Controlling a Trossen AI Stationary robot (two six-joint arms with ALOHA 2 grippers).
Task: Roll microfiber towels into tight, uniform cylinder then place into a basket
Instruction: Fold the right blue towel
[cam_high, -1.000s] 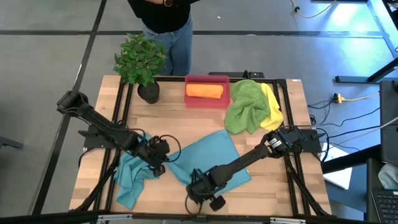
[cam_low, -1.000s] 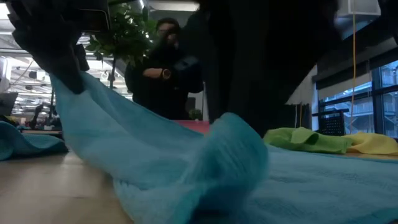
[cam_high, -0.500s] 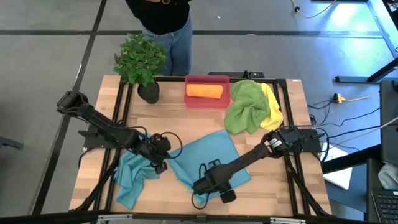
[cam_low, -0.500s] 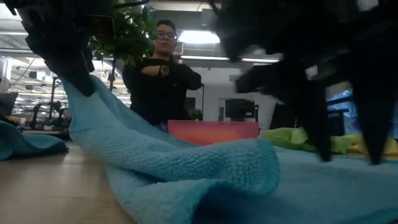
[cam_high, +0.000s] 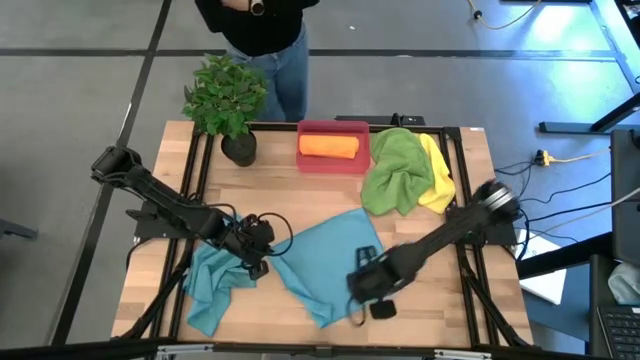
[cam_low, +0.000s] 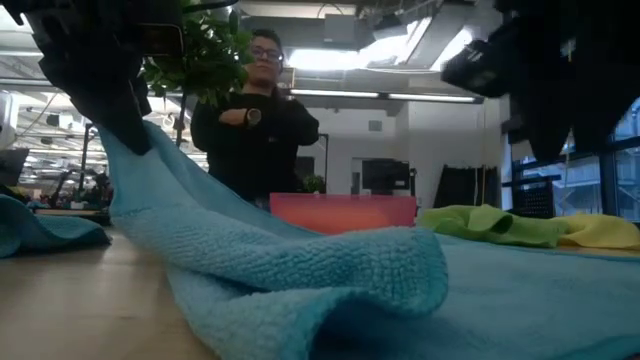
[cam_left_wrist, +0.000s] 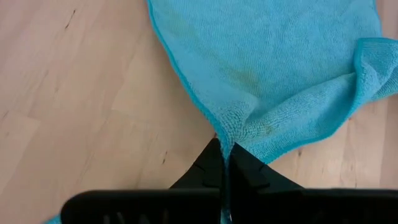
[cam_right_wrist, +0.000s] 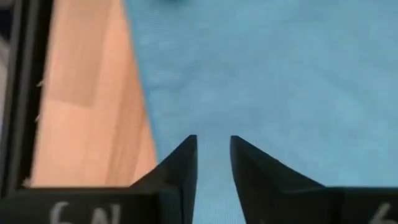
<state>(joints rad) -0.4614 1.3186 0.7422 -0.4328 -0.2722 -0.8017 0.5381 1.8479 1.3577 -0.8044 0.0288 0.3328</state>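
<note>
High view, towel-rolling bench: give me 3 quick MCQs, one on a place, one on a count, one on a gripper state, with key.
1. Where is the orange towel?
A. in the basket
B. under the plant
C. in the right gripper

2. How many teal towels are on the table?
A. one
B. two
C. four

3. What is the left gripper doing?
A. open above the basket
B. shut on a teal towel's edge
C. holding the yellow towel

Key:
1 A: the orange towel lies rolled inside the basket.
2 B: one flat teal towel mid-table, a second crumpled teal towel near the left edge.
3 B: the left gripper pinches the flat teal towel's edge, fingers together; the right gripper is slightly open over that towel, holding nothing.
</note>
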